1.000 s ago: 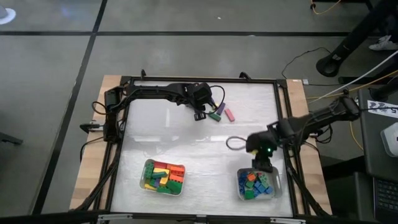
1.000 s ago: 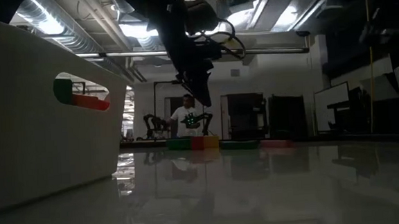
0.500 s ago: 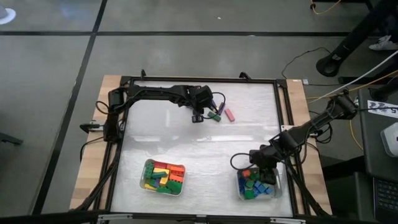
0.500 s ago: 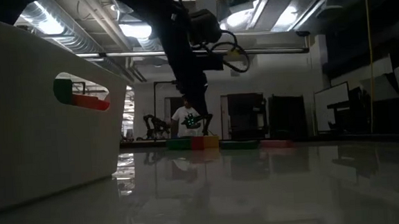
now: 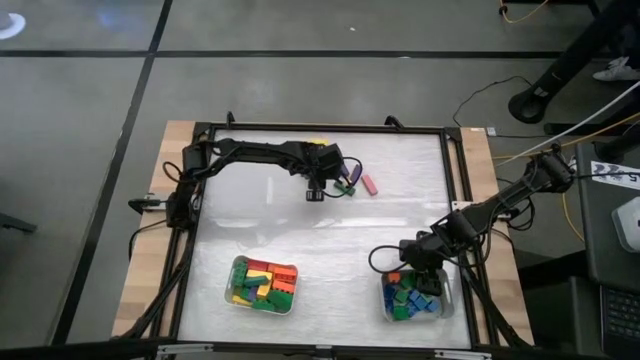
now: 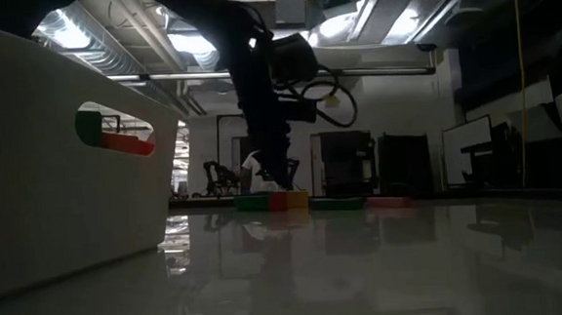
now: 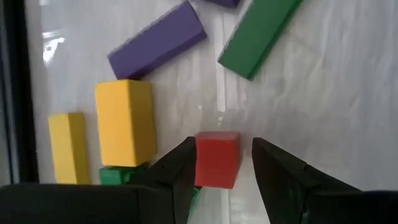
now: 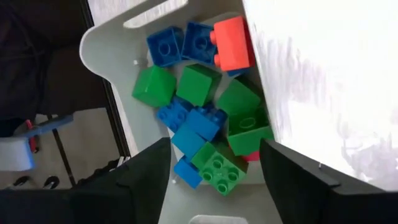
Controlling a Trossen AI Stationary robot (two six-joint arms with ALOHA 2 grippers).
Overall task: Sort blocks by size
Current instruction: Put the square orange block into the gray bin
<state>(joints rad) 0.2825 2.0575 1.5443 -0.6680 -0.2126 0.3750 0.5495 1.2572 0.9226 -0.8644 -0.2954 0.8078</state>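
Observation:
My left gripper [image 5: 314, 191] is open at the table's far middle, low over a cluster of loose blocks. In the left wrist view its fingers [image 7: 180, 171] stand on either side of a short red block [image 7: 216, 158] lying on the table. Around it lie two yellow blocks [image 7: 124, 121], a long purple block [image 7: 157, 40] and a long green block [image 7: 256, 34]. A pink block [image 5: 369, 185] lies a little to the right. My right gripper [image 5: 410, 268] is open and empty above the right tray [image 5: 440, 300], which holds short blue, green and orange blocks [image 8: 205, 99].
The left tray [image 5: 232, 285] near the front holds long yellow, red and green blocks; its pale wall [image 6: 56, 152] fills the low view's left. A black frame [image 5: 320, 129] runs around the table. A person stands in the room far behind the table.
My left gripper has come down toward the block cluster and shifted slightly toward the table's left, ending with its fingers around the red block. My right arm has lowered its wrist toward the near edge while its gripper stays over the right tray.

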